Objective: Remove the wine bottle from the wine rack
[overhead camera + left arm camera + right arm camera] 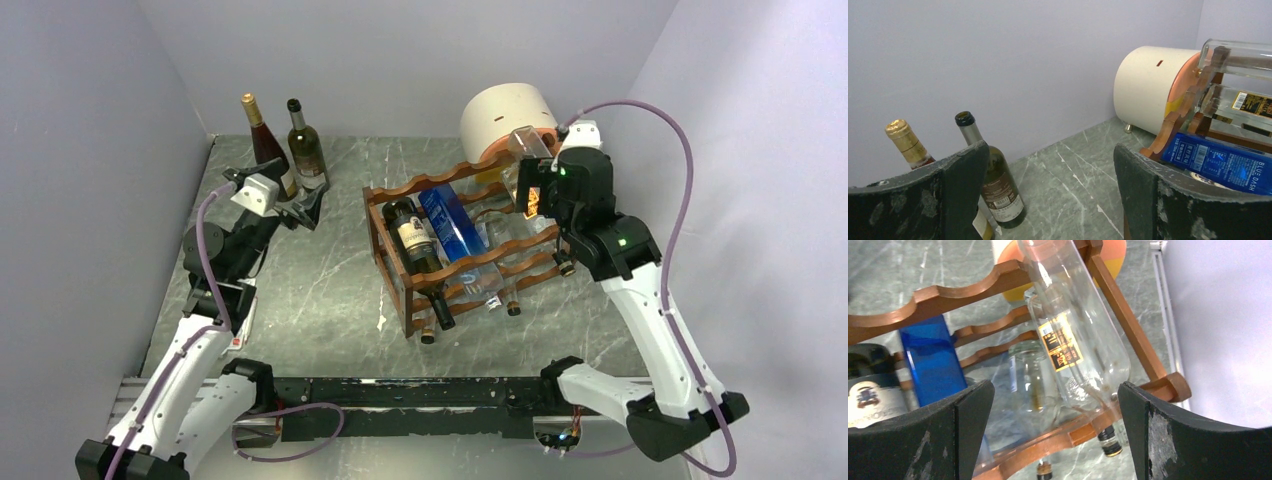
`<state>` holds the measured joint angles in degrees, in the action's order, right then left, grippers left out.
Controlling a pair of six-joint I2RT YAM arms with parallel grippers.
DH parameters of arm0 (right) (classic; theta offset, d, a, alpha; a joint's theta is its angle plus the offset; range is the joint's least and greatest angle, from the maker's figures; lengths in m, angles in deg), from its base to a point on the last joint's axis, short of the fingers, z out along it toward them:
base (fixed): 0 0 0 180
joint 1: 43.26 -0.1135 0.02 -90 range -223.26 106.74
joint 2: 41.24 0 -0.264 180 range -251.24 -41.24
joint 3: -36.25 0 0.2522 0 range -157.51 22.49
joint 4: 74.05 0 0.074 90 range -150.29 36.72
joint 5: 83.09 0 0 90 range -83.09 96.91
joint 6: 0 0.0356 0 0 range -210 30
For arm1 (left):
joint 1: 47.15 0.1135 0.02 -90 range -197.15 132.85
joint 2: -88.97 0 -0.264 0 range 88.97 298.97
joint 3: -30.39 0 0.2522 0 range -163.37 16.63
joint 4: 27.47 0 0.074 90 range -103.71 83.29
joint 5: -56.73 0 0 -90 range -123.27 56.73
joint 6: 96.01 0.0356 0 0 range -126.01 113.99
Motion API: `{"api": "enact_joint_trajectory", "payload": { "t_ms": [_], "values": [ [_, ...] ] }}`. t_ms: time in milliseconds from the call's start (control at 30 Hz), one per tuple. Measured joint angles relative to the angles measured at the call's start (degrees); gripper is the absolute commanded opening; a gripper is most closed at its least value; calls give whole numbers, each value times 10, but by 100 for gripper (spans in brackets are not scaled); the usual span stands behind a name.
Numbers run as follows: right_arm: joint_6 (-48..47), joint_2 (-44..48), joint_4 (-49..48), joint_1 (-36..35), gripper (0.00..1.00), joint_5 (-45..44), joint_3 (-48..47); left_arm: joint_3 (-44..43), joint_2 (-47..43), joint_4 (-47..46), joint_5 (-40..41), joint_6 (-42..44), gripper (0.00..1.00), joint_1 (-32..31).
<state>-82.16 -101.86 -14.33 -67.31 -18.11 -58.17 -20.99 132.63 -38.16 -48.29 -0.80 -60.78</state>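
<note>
The reddish-brown wine rack (400,290) stands mid-table and holds several lying bottles: a dark one with a white label (413,238), a blue one (452,225) and clear ones. A clear bottle without a label (1073,340) lies on the top tier at the rack's right end. My right gripper (1055,435) is open just above it, a finger on each side, not touching; in the top view the right gripper (530,188) is over that end. My left gripper (305,212) is open and empty, left of the rack, and also shows in the left wrist view (1050,195).
Two upright wine bottles (262,140) (305,145) stand at the back left, close to my left gripper. A white-and-orange cylinder (510,120) lies behind the rack. Walls enclose the left, back and right. A metal rail (1165,315) runs along the table's right edge.
</note>
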Motion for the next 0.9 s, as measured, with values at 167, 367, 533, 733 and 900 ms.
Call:
{"api": "enact_joint_trajectory", "payload": {
  "t_ms": [167, 367, 533, 733, 900],
  "values": [
    [-51, -49, -24, 16, 100, -2, -10, 12, 7, -2, 11, 2, 100, -1],
    [-86, -123, -32, 70, 100, 42, -48, 17, 13, -3, 16, 4, 99, -1],
    [-97, -180, -21, 102, 99, 77, -99, 18, 11, -8, 24, 4, 99, -1],
    [-103, -236, -2, 131, 98, 113, -139, 18, 10, -10, 30, 4, 99, -1],
    [-103, -262, 11, 151, 98, 145, -145, 19, 9, -10, 30, 4, 99, -2]
  ]
}}
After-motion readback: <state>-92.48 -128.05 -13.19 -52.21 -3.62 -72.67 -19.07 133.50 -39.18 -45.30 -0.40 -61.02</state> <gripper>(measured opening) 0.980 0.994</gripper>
